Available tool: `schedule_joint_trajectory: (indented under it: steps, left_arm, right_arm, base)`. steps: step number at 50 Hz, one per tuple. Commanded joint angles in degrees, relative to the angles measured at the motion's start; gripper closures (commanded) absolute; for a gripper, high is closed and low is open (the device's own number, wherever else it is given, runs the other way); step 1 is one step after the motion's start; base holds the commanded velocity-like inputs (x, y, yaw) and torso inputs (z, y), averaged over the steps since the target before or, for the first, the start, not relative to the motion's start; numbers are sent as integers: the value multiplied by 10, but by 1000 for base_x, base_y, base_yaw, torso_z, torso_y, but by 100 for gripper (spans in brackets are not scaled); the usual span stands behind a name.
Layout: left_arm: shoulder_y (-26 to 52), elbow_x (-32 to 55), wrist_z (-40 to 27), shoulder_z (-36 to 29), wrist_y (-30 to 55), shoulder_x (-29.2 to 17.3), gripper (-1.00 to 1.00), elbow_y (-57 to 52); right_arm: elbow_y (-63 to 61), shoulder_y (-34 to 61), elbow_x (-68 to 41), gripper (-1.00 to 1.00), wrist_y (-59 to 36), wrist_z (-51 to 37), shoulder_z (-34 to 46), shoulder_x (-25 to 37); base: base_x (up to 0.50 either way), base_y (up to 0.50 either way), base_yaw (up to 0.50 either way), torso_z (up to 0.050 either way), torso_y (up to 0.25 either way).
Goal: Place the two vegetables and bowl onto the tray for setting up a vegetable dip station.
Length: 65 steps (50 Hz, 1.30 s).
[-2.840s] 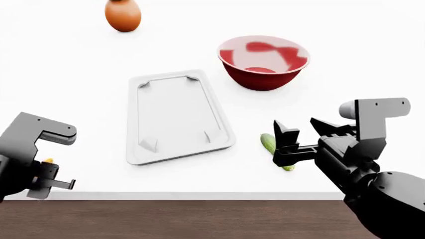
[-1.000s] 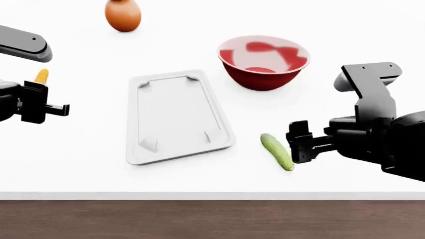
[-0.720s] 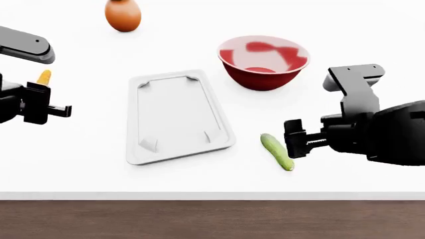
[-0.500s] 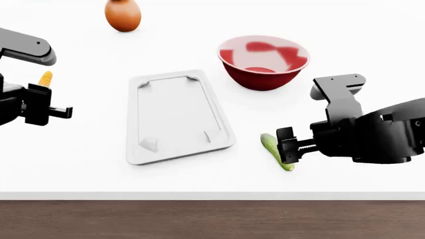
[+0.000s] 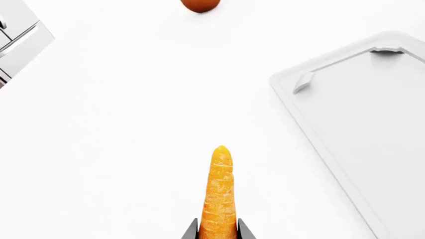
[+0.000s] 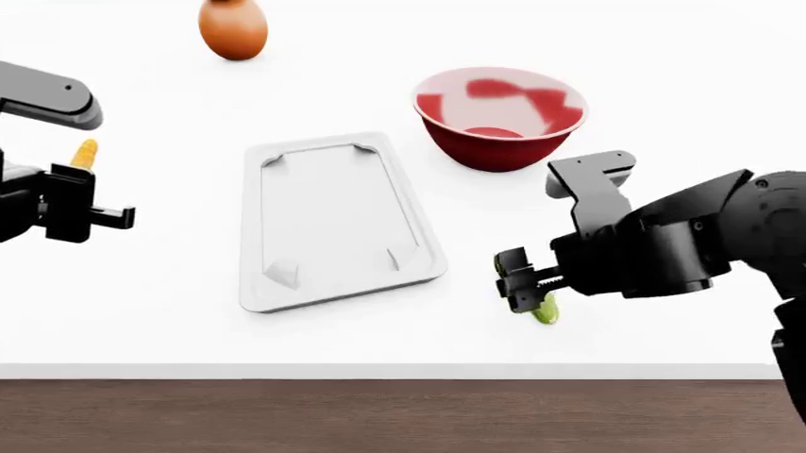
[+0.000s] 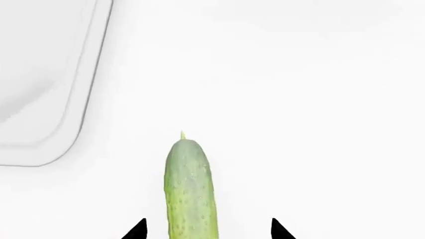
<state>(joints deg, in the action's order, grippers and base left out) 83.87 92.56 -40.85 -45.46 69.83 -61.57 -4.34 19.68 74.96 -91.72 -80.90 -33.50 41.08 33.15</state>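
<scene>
The cucumber (image 7: 189, 189) lies on the counter (image 6: 655, 113) near its front edge, mostly hidden behind the right gripper (image 6: 519, 280), whose fingers sit spread either side. The left gripper (image 5: 217, 230) pinches the carrot (image 5: 220, 191) beside the tray (image 6: 330, 219); the bowl (image 6: 500, 115) sits behind.

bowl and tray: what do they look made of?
Bowl: glossy glazed ceramic or hard plastic, judging by the deep red outside and pale mirror-like reflections inside. Tray: matte white moulded plastic, probably; it has soft shading, no highlights, a rounded raised rim and moulded corner tabs. Both are simulator renders, so this is uncertain.
</scene>
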Motion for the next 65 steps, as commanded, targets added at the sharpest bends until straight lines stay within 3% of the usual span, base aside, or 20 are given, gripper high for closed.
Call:
schedule_joint_trajectory:
  steps: [1,22,31,39,45,51,65]
  left_arm:
    - [-6,-5,4,2,-10,-7,100,-3]
    - [0,-6,7,0,-8,-4,100,-8]
    - [38,5,5,-1,13,35,100,-18]
    - [89,42,-17,-6,46,81,100,-34]
    - [132,60,-41,-23,68,143,100,-18]
    - [148,65,-20,-34,73,198,100,-25]
    - [152,113,-8,-68,100,251,100,-54]
  right_arm:
    - [19,-10,33,100,4,40,31,-14]
    - [27,11,29,100,-8,27,50,-16]
    - [-11,64,-111,100,-46,-117,20,-10]
    - [-20,100,-184,100,-50,-179,35,-16]
    - [-3,138,-171,100,-62,-151,50,-46]
    - [10,170,-104,100,-63,-73,70,-83]
    - [32,198,-27,100,-41,27,118,-133]
  base:
    - [0,0,0,0,0]
    - [0,0,0,0,0]
    - [0,0,0,0,0]
    - [0,0,0,0,0]
    - [0,0,0,0,0]
    - [0,0,0,0,0]
    - [0,0,0,0,0]
